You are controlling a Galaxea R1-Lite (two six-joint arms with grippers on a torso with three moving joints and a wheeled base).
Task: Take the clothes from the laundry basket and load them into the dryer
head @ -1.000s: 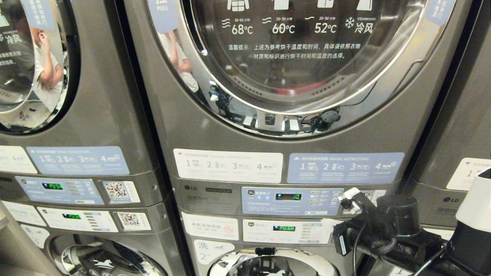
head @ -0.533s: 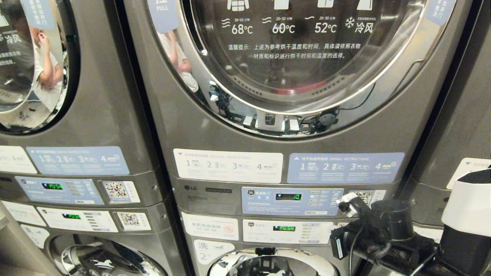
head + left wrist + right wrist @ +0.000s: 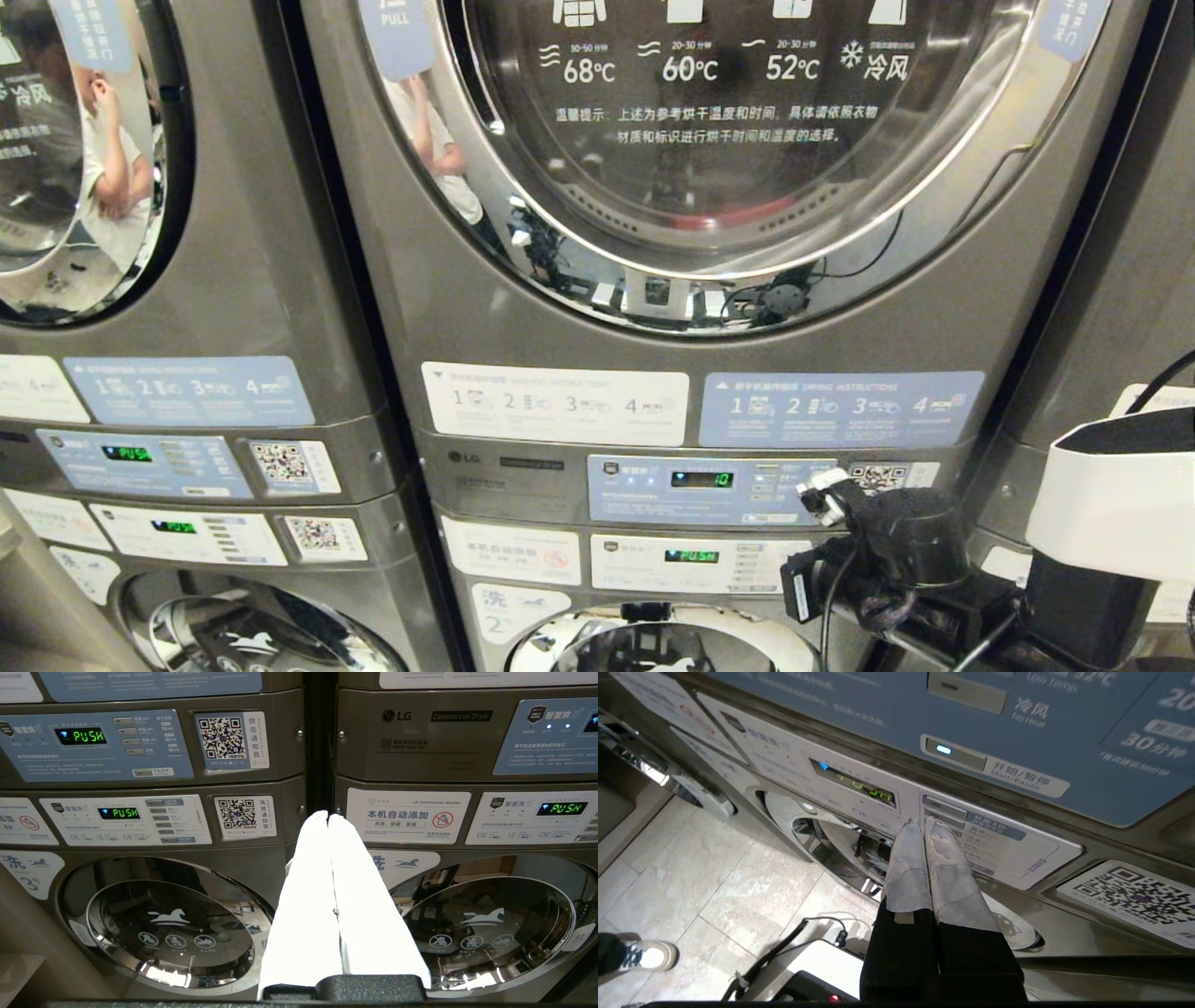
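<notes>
Right claw (image 3: 820, 493), pinched closed — beside dryer control panel (image 3: 709, 490).

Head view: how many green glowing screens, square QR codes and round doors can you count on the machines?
Green glowing screens: 4
QR codes: 3
Round doors: 4
Total: 11

Two round doors (image 3: 728, 140) up top, two more below. Four lit displays (image 3: 700, 480), three QR codes (image 3: 280, 464). One gripper (image 3: 817, 495) in head view.
</notes>
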